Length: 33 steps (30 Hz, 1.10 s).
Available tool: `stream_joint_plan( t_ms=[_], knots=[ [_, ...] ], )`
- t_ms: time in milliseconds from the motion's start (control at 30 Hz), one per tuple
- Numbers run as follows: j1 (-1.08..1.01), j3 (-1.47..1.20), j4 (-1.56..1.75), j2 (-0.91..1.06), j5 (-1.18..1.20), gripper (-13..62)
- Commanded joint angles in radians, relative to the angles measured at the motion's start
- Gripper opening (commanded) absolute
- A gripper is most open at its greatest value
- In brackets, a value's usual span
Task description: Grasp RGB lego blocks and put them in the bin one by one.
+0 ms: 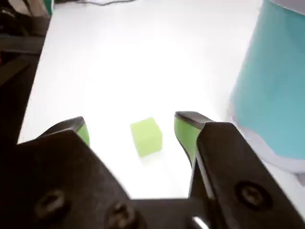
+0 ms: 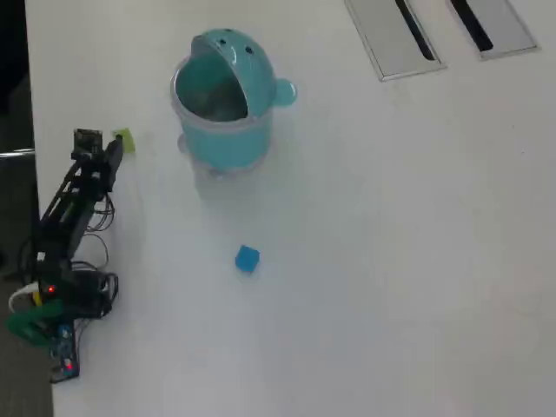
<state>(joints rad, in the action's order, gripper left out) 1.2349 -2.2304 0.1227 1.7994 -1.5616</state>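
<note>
Green-padded claw: the gripper is about half open and closing in the wrist view, one green pad on each side, and it holds nothing.
Claw contact: the yellow-green block lies on the white table between the two jaws, nearer to the right pad than to the left one; I see a clear gap on both sides, so I judge that nothing touches it yet.
Claw in the overhead view: the gripper is just beside the yellow-green block, which lies to the left of the bin, near it but apart.
Bin: the teal tub stands on the table, its domed lid swung back and the mouth open; in the wrist view its wall rises close on the right of the claw.
Blue block: the blue block lies below the bin in the overhead view, apart from it and well apart from the claw, untouched.
Red block: not seen on the table; the inside of the bin is too dim to tell if it lies there.
Progress: I judge the task is at its second block at most; the yellow-green one is framed but not gripped.
Left to do: close on the yellow-green block, carry it to the bin, then take the blue one.
</note>
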Motion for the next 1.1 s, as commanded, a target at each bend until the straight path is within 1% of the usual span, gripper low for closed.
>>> stream_joint_plan(
  t_ms=[0, 100, 367, 733, 867, 1067],
  knots=[
    [0.003, 0.091, 0.026, -0.017, -0.018, 31.9],
    [0.008, 0.115, 0.014, -0.066, -0.086, 31.3],
    [0.044, 0.250, 0.018, -0.225, -0.160, 31.4],
    [0.071, 0.419, 0.014, -0.413, -0.181, 32.4],
    [0.071, 0.515, -0.025, -0.511, -0.179, 32.5],
    [0.055, 0.574, -0.055, -0.589, -0.176, 32.4]
  ],
)
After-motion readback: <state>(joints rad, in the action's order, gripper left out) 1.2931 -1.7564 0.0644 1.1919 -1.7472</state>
